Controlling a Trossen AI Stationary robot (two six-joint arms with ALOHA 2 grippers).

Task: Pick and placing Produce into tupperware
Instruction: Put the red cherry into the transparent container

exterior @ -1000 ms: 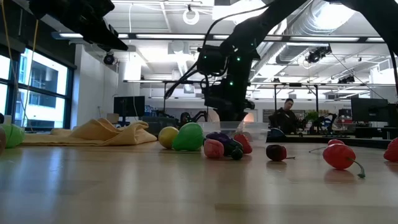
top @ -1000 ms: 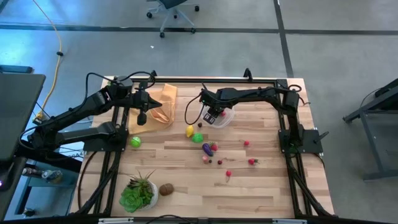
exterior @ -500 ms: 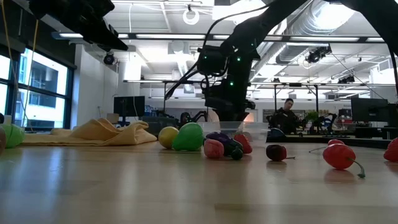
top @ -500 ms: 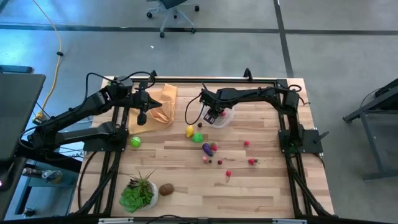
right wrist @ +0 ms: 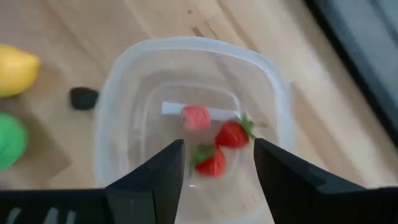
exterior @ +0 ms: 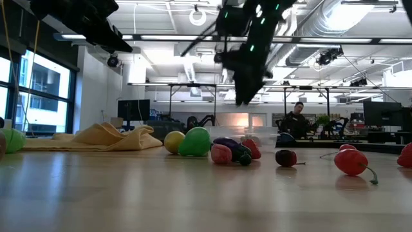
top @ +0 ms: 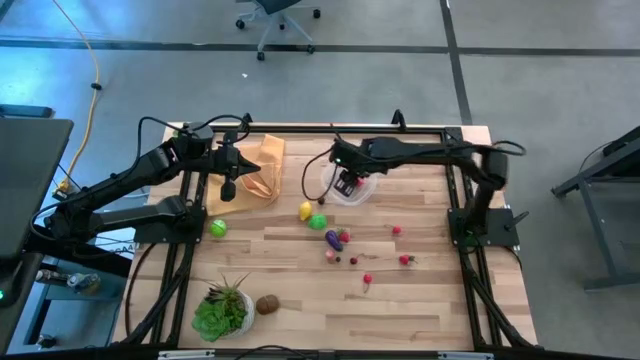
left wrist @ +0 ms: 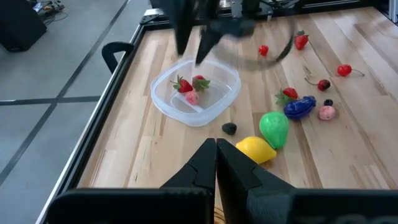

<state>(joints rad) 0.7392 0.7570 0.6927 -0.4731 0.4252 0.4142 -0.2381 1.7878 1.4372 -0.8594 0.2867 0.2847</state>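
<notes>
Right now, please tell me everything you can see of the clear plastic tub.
The tupperware is a small, clear plastic tub with rounded corners and a raised rim, open, with no lid in view. It sits upright and flat on the wooden table, toward its far edge. Inside lie two red strawberries with green tops and one pink piece. The right gripper hangs above it with fingers apart, not touching it. A small dark piece lies just outside its wall.

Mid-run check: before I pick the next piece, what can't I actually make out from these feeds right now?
- High view: the right gripper covers the tupperware, hiding its contents.
- Low view: the purple piece hides part of the tub's wall; the right gripper is motion-blurred.
- Left wrist view: the left gripper's fingers block the table nearest them.
- High view: the dark pieces are too small to identify.
</notes>
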